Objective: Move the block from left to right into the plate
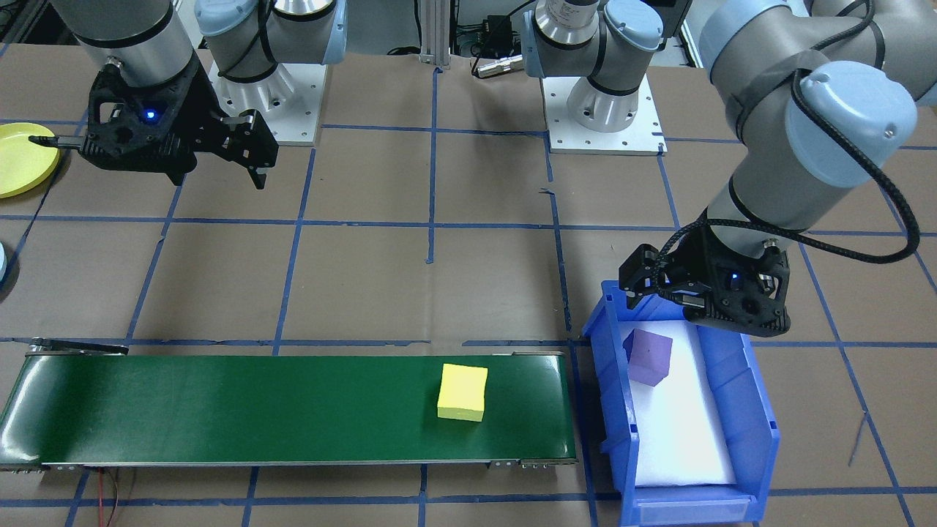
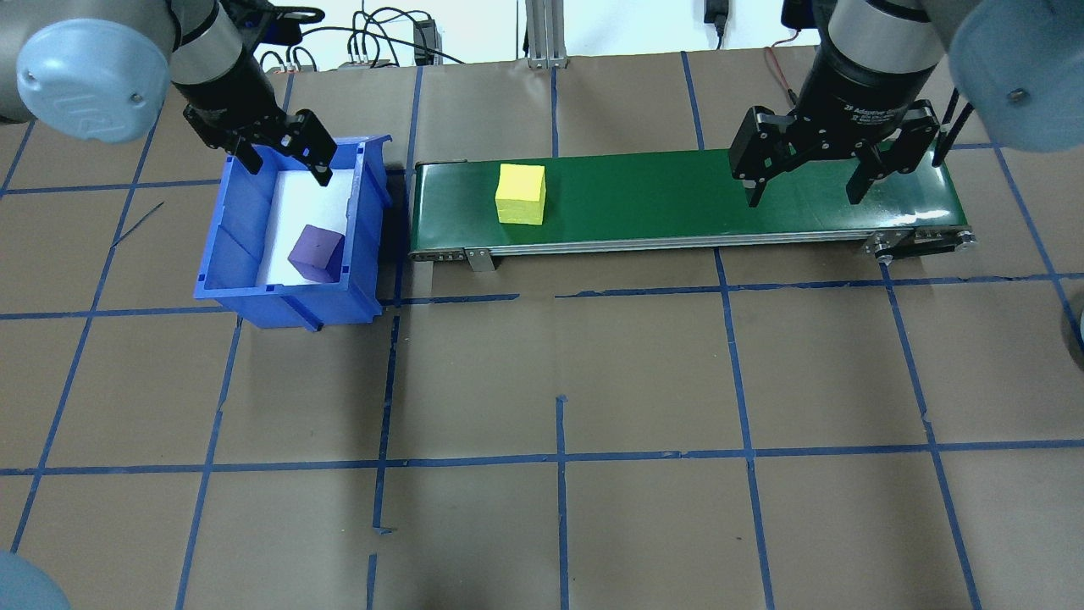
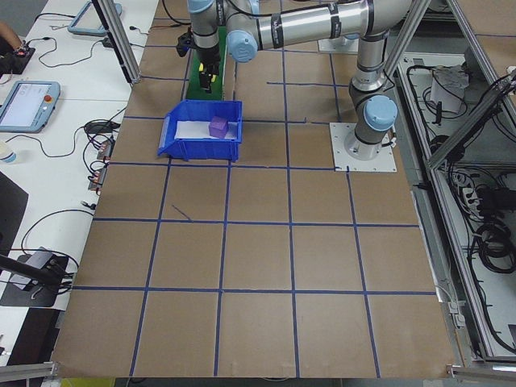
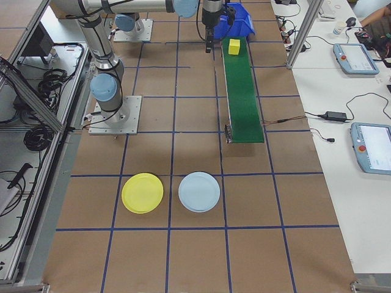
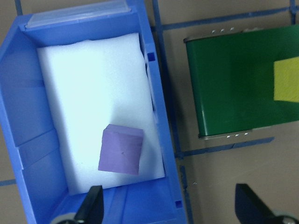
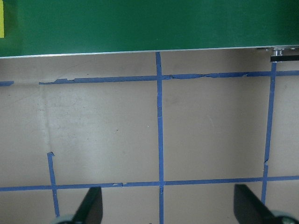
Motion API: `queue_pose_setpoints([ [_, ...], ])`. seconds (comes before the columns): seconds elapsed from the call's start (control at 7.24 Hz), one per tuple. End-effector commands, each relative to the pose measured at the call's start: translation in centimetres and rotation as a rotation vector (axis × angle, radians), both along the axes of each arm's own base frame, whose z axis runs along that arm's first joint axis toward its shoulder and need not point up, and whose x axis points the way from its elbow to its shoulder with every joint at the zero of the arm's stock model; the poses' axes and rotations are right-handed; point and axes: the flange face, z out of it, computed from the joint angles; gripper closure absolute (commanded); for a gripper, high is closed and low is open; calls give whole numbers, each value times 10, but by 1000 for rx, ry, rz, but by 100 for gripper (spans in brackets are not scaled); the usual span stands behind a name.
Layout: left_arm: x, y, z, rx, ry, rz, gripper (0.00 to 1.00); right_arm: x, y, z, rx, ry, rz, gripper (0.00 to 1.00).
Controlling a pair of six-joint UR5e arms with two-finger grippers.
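A yellow block (image 2: 520,194) lies on the green conveyor belt (image 2: 677,199), near its left end. A purple block (image 2: 316,252) rests on white foam inside the blue bin (image 2: 222,254). My left gripper (image 2: 286,167) hangs open above the bin, and the purple block (image 5: 120,150) shows below it in the left wrist view. Open and holding nothing, my right gripper (image 2: 804,196) hovers high by the belt's right end. The yellow plate (image 4: 142,193) lies on the table far to my right, beyond the belt.
A light blue plate (image 4: 199,191) lies beside the yellow plate (image 1: 22,157). The bin (image 1: 761,410) stands just off the belt's left end. Blue tape lines grid the brown table. Both arm bases (image 1: 607,110) stand at the table's robot side.
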Motion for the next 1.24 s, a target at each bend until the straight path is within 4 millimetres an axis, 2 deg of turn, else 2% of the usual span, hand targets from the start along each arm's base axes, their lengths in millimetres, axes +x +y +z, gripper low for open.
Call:
queue_pose_setpoints([
  [0.0,10,0,-64,-13,-9,-213,0,0,0,0,0,1,1,0],
  [0.14,12,0,-79,-1,-3,-290,1,0,0,0,2,1,1,0],
  [0.41,39,2,-90,19,6,-304,4,0,0,0,0,1,1,0],
  [0.55,47,4,-94,26,15,-295,4,0,0,0,0,1,1,0],
  [0.69,46,7,-109,50,30,-288,5,0,0,0,0,1,1,0],
  [0.97,46,0,-122,33,40,-284,4,0,0,1,-1,1,1,0],
  [1.1,47,-5,-135,44,42,-284,4,0,0,0,0,1,1,0],
])
